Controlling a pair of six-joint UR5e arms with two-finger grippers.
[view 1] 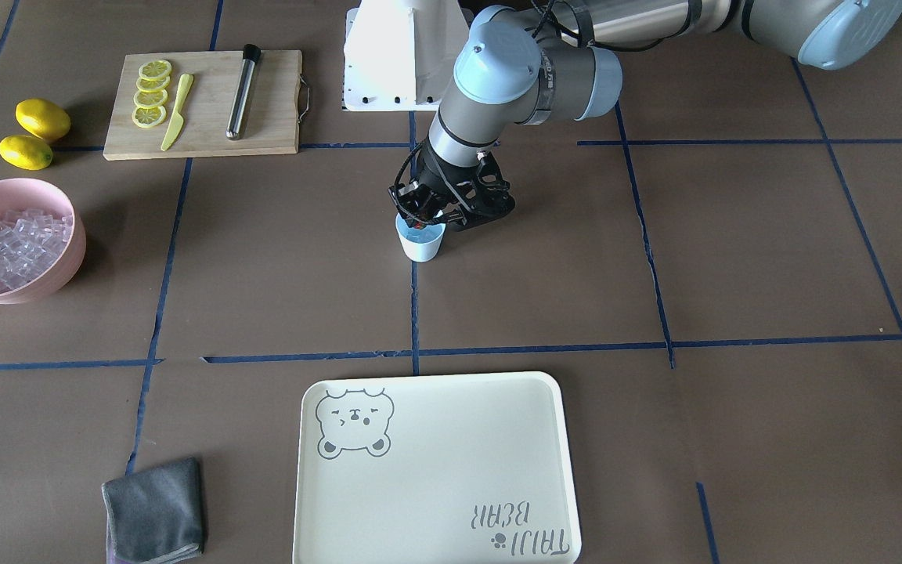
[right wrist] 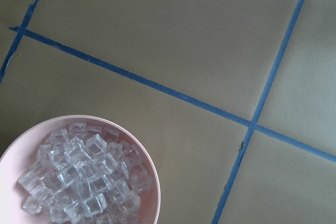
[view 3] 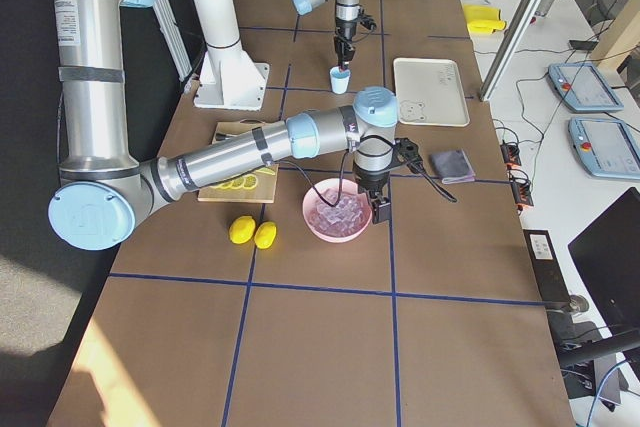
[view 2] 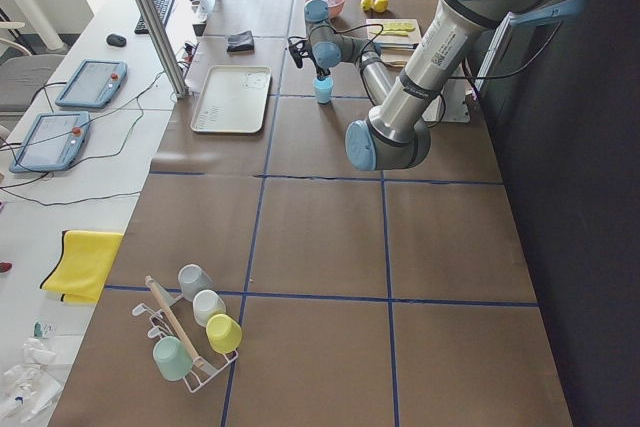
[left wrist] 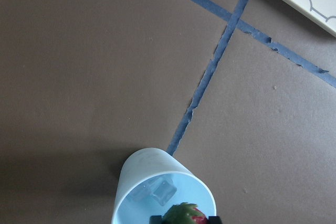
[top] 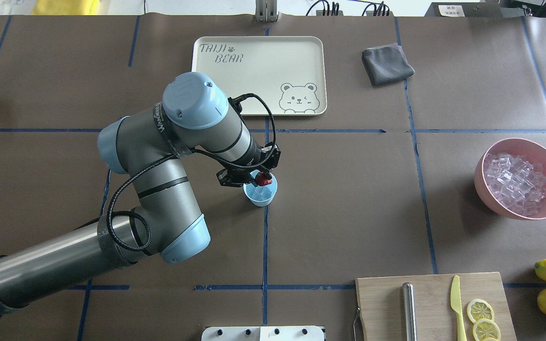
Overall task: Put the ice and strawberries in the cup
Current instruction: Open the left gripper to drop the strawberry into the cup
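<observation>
Left gripper (top: pixel 262 178) was clamped on the strawberry (left wrist: pixel 184 214). The berry sat between the two fingertips (left wrist: pixel 156 219), green cap showing. Directly below the fingers stood the cup (left wrist: pixel 124 186), upright, with a few cubes of ice (left wrist: pixel 160 192) on its bottom. In the overhead view the berry hung over the cup's mouth, but nearer the rim than the middle. It seemed clear of the rim, though contact could not be ruled out.

Right gripper (view 3: pixel 380 209) hung by the pink bowl (right wrist: pixel 148 182), which held the rest of the ice. Fingers wide apart. Its wrist camera showed no fingers, only the bowl below and off to one side.

Risks noted, as judgement:
1. If the fingers part here, the berry falls off-centre. It may clip the rim and roll onto the table (top: pixel 349 213).
2. If the arm lowers first, a finger may catch the rim. The cup looks small and lightly loaded, so it could slide or tip and spill its cubes.
3. A soft berry may cling to one finger as they part and be carried off when the arm withdraws.
4. Dropped from above the rim onto hard cubes, the berry may bounce out.

Suggested: centre the berry over the mouth before letting go.
</observation>
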